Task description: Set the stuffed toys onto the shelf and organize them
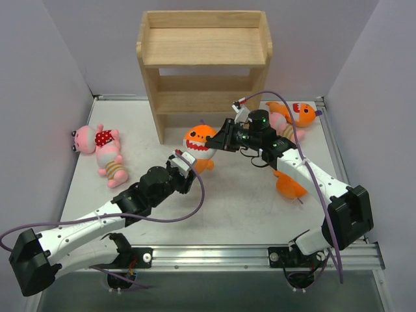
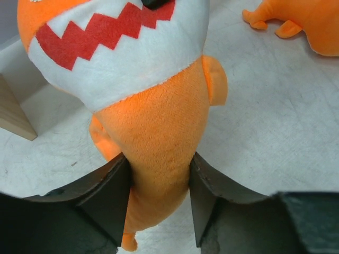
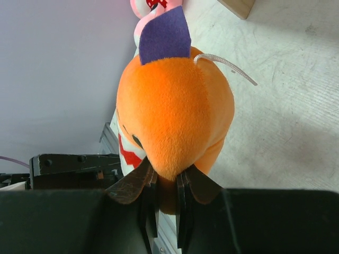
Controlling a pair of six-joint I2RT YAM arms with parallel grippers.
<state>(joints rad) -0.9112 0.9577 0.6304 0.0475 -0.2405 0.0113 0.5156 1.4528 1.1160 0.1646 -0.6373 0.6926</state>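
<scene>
The shelf (image 1: pixel 203 45) stands at 12 o'clock on the table (image 1: pixel 247 201), and all its tiers that can be seen are bare. Near the middle of the table, just at 6 o'clock of the shelf's foot, both arms meet on one orange fish toy (image 1: pixel 199 142).

The left gripper (image 1: pixel 184 161) reaches in from 7 o'clock. In the left wrist view its two dark fingers (image 2: pixel 108 196) stand on either side of the toy's narrow lower body (image 2: pixel 153 132), and both touch the plush. The red zigzag mouth on the white face sits above them. The right gripper (image 1: pixel 221 140) comes from 4 o'clock. In the right wrist view its fingers (image 3: pixel 132 185) are drawn nearly together, pinching a small fold of the toy's orange head (image 3: pixel 175 111), with a purple fin and a pale cord loop at the far end.

At 9 o'clock a pink doll with a polka-dot scarf and a striped middle lies on the table. At 2 o'clock a second orange fish (image 1: pixel 300 114) lies beside a pink doll (image 1: pixel 279 122) that is partly hidden by the right arm. A third orange fish (image 1: pixel 289 185) lies at 4 o'clock, under that arm.
</scene>
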